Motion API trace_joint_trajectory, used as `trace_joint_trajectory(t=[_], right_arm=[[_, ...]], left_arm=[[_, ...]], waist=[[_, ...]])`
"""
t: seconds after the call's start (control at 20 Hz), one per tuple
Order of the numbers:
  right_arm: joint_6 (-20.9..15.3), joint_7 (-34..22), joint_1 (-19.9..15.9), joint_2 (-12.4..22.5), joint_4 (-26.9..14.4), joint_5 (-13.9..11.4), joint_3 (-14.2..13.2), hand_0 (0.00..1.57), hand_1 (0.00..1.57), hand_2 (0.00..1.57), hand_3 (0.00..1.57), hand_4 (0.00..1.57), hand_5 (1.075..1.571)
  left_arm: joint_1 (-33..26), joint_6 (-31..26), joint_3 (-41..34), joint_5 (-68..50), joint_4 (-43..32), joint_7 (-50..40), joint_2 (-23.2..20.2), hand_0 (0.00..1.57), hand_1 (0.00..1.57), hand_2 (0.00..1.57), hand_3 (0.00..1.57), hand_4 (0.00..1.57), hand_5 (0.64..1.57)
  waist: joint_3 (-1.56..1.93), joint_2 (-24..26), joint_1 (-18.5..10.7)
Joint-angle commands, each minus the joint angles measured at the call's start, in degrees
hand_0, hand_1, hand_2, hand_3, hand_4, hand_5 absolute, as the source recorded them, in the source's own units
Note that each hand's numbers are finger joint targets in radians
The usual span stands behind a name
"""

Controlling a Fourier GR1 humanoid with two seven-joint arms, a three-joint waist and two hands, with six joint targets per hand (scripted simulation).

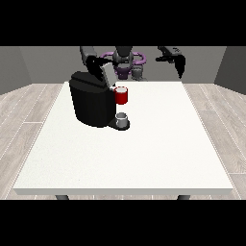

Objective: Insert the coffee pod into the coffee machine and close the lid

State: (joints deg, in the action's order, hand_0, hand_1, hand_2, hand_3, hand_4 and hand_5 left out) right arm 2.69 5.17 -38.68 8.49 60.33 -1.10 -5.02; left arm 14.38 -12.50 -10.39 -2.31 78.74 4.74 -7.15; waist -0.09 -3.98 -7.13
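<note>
A black coffee machine (90,103) stands on the white table (144,153) at the back left. Its lid (102,70) is tilted up at the top. Beside the machine's top right shows a red pod holder (121,96), with a small white pod-like shape at its left rim. A grey cup (122,119) sits on the machine's base plate. The hand at the view's left (92,64) hangs above the machine by the raised lid. The hand at the view's right (180,65) is lifted off the table at the back right, fingers hanging down and holding nothing.
The table's back edge runs just behind the machine. The robot's torso (125,62) stands behind it. Wooden floor surrounds the table.
</note>
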Motion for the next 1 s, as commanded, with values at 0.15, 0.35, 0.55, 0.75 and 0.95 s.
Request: trace_joint_trajectory(t=[0.15,0.35,0.55,0.75,0.95], right_arm=[[0.2,-4.1,-2.3,-2.2,-1.2,-2.5,3.7,0.0,0.0,0.0,0.0,0.21,1.571],[0.0,-2.7,-5.3,-1.3,-0.9,-5.0,4.7,0.0,0.0,0.0,0.0,0.21,1.571],[-3.4,-2.5,-6.9,-4.2,-1.8,-8.2,6.7,0.0,0.0,0.0,0.0,0.12,1.571],[-2.7,-4.0,-8.3,-4.8,-1.5,-7.8,5.9,0.0,0.0,0.0,0.0,0.12,1.571],[1.7,1.4,-8.7,-1.7,-2.7,-5.5,3.3,0.0,0.0,0.0,0.0,0.03,1.571]], left_arm=[[2.9,0.8,-1.2,-2.0,-0.9,-3.8,-1.0,0.0,0.0,0.0,0.0,0.13,1.571],[0.9,2.2,0.0,0.7,-2.8,1.0,-0.1,0.0,0.0,0.0,0.0,0.17,1.571],[2.3,1.8,-0.5,-0.5,-3.8,1.9,-0.1,0.0,0.0,0.0,0.0,0.14,1.571],[2.0,-1.4,-2.1,-2.8,-5.1,1.9,-3.1,0.0,0.0,0.0,0.0,0.0,1.571],[0.5,0.9,2.2,0.0,-1.4,4.0,0.8,0.0,0.0,0.0,0.0,0.2,1.571]], waist=[[0.08,1.3,0.3],[0.07,-0.7,-0.2],[0.07,-1.7,-0.7],[0.07,0.0,-0.3],[0.09,-0.7,-0.8]])
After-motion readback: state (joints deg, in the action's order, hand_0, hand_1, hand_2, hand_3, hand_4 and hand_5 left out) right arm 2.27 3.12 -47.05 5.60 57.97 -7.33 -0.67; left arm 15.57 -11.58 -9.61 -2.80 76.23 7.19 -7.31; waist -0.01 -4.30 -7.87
